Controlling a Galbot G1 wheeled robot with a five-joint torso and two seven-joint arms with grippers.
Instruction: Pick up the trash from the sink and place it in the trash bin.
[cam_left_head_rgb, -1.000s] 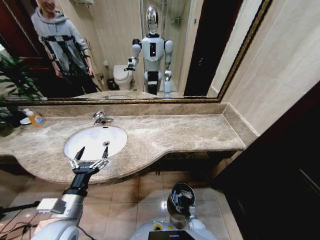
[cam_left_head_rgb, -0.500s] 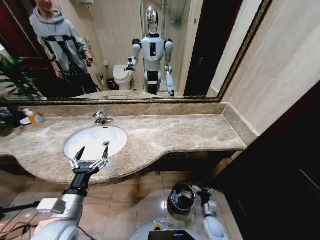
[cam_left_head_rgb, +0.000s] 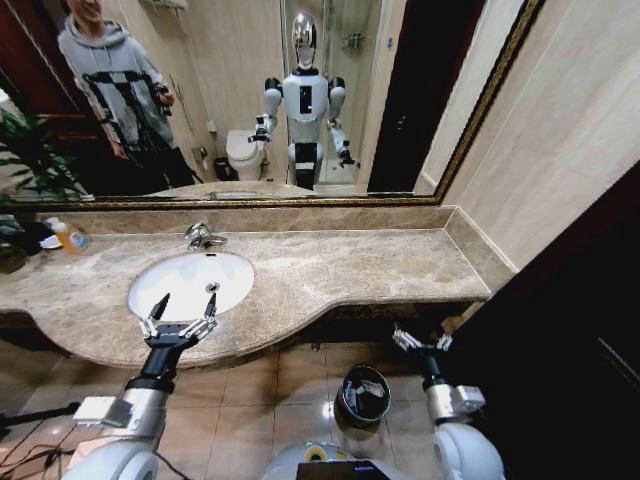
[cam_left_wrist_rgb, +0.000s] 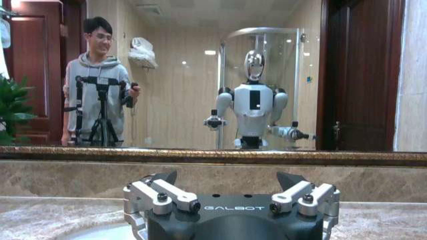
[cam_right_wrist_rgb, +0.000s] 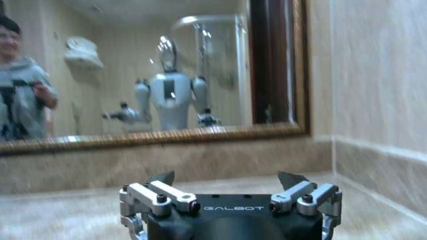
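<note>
Left end effector (cam_left_head_rgb: 180, 316) over oval sink (cam_left_head_rgb: 190, 281)

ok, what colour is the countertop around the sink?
Beige-brown veined marble countertop around a white sink; clearest in the head view.

white oval sink (cam_left_head_rgb: 190, 283) sits in the marble counter; dark round trash bin (cam_left_head_rgb: 363, 394) stands upright on the floor below.

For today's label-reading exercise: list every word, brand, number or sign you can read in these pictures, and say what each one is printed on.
"GALBOT": on the dark body of the left gripper, between its open fingers, in the left wrist view.
"GALBOT": on the body of the right gripper, in the right wrist view.
The bottle of orange liquid on the countertop: any label is too small to read.
</note>
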